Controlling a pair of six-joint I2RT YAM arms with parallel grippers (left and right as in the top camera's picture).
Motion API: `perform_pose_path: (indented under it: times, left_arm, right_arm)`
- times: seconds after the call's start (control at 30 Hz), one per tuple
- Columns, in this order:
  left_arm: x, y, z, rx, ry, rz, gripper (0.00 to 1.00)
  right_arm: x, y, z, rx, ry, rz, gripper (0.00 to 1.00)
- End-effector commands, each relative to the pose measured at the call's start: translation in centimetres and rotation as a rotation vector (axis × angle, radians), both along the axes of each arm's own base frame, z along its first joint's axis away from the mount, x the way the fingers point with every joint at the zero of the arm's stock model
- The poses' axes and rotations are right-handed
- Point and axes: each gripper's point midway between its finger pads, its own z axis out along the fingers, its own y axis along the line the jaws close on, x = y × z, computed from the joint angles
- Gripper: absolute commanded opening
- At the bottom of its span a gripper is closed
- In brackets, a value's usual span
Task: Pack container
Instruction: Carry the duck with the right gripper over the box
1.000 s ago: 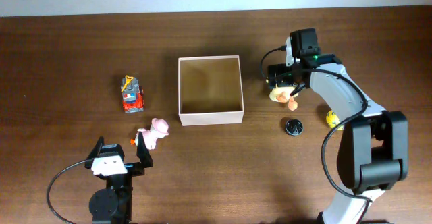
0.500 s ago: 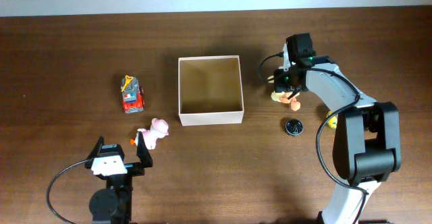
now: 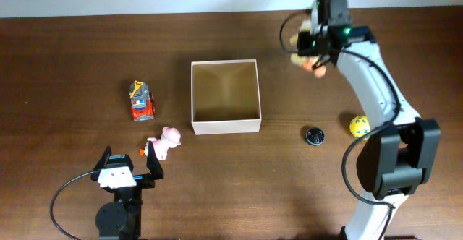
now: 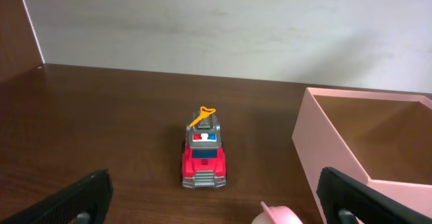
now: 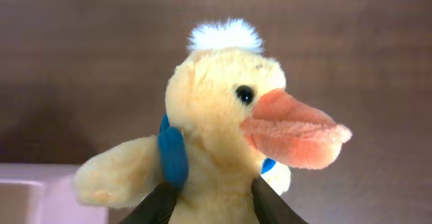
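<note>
Wide dark wooden surface [image 3: 72, 52] on the overhead, and the right arm [image 3: 370, 74] stretches from the near right corner to the far side. The container [image 3: 226, 126] sits square in the middle of the surface, open top up, cream walls, tan inside showing. On the left wrist camera its near wall [image 4: 332, 150] stands off to the right.

Up at the far side, the right end effector [image 3: 312, 46] has the plush duck [image 3: 309, 61], out beyond the container's far right corner and clear of it. Right wrist camera confirms it: the end effector [image 5: 210, 207] is clamped on the duck's [image 5: 223, 129] body from both sides, dark fingers [image 5: 154, 205] pressed into the yellow plush, orange bill pointing right, white tuft on top.

Near left, the left end effector [image 3: 130, 160] hangs with its jaws spread wide and nothing between them [image 4: 216, 204].

The red fire truck [image 3: 142, 101] stands left of the container, well apart, grille facing the left wrist camera [image 4: 203, 155]. The pink toy [image 3: 166, 140] lies near the container's near left corner, just beyond the left end effector. The yellow ball [image 3: 357, 126] sits by the right arm, with a small black round object [image 3: 314, 134] just left of it.
</note>
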Motion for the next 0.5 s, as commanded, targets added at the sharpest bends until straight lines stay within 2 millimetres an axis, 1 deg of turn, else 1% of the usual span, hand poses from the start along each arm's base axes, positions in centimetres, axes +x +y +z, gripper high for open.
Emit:
perform_pose_path:
  times: [0.0,0.1,0.23,0.27,0.3,0.33,0.37,0.47]
  left_arm:
    - [0.0,0.0,-0.2,0.012,0.0,-0.005,0.99]
    - [0.0,0.0,-0.2,0.012,0.0,-0.005,0.99]
    - [0.0,0.0,-0.2,0.012,0.0,-0.005,0.99]
    - [0.0,0.0,-0.2,0.012,0.0,-0.005,0.99]
    - [0.0,0.0,-0.2,0.012,0.0,-0.005,0.99]
    - [0.0,0.0,-0.2,0.012,0.0,-0.005,0.99]
    - [0.0,0.0,-0.2,0.012,0.0,-0.005,0.99]
    - [0.0,0.0,-0.2,0.012,0.0,-0.005,0.99]
  right_arm:
    - [0.3,2.6,4.1,0.011,-0.068,0.046,0.32]
    - [-0.3,5.9,4.9,0.029,-0.076,0.111,0.31]
    - [-1.7,11.1,5.0,0.038,-0.076,0.214,0.31]
    - [-2.3,12.7,5.0,0.039,-0.075,0.245,0.31]
    - [-2.7,13.7,5.0,0.04,-0.075,0.264,0.31]
    - [-3.6,15.8,5.0,0.041,-0.073,0.306,0.31]
    - [-4.1,16.8,4.9,0.04,-0.069,0.328,0.31]
    - [-5.1,18.2,4.4,0.021,-0.05,0.352,0.28]
